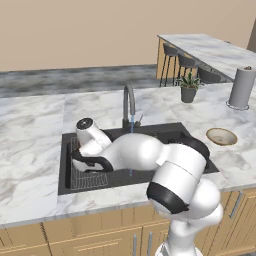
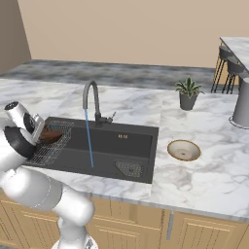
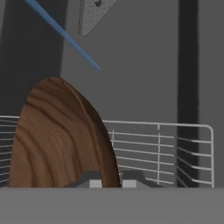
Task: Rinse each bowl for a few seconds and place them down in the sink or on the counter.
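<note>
Over the wire rack (image 2: 51,146) at the left end of the sink (image 2: 121,146), gripper (image 3: 109,181) pinching the dark wooden bowl (image 3: 61,140) by its rim, tilted on edge; rigid, light, likely slick once wet, best gripped at the rim; tan bowl (image 2: 184,150) on counter (image 2: 204,180) beside sink's right edge

1. The left base view looks forward and down from behind the arm's left, over the worktop (image 1: 35,130), toward the sink (image 1: 165,132) and tap (image 1: 129,102).
2. The right base view looks from behind the arm's right and takes in the same sink (image 2: 126,141), tap (image 2: 90,99) and plant pot (image 2: 187,100).
3. The hand view sits very near, low over the wire rack (image 3: 166,151), apparently facing across the basin; the brown bowl (image 3: 57,140) crowds its lens.
</note>
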You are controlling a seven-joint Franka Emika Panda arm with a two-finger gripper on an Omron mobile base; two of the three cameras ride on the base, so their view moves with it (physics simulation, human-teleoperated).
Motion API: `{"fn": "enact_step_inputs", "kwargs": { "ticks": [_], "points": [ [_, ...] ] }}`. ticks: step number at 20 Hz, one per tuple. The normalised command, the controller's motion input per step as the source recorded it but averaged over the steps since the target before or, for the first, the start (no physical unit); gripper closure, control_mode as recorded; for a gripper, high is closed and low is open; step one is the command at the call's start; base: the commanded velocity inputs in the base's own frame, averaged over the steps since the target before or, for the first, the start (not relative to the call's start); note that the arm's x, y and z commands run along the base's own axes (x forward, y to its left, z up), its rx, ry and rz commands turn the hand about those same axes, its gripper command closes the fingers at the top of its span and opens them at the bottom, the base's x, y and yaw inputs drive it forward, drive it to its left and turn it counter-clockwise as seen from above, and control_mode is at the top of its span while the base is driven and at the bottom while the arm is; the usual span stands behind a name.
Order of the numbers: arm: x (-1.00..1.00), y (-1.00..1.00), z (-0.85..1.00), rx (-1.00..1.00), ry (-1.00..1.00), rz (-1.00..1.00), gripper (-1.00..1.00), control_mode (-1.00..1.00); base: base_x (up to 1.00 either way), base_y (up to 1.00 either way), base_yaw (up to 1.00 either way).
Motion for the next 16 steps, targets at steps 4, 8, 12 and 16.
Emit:
{"fn": "enact_step_inputs", "kwargs": {
  "ticks": [4,8,12,16],
  "points": [
    [0.03,0.32,-0.20,0.00,0.03,0.00,1.00,-1.00,0.00,0.00,0.00],
    [0.03,0.28,-0.30,0.00,0.00,0.00,1.00,-1.00,0.00,0.00,0.00],
    [0.05,0.07,-0.40,0.00,0.00,0.00,1.00,-1.00,0.00,0.00,0.00],
    [0.01,0.00,-0.42,-0.02,-0.02,0.00,1.00,-1.00,0.00,0.00,0.00]
  ]
}}
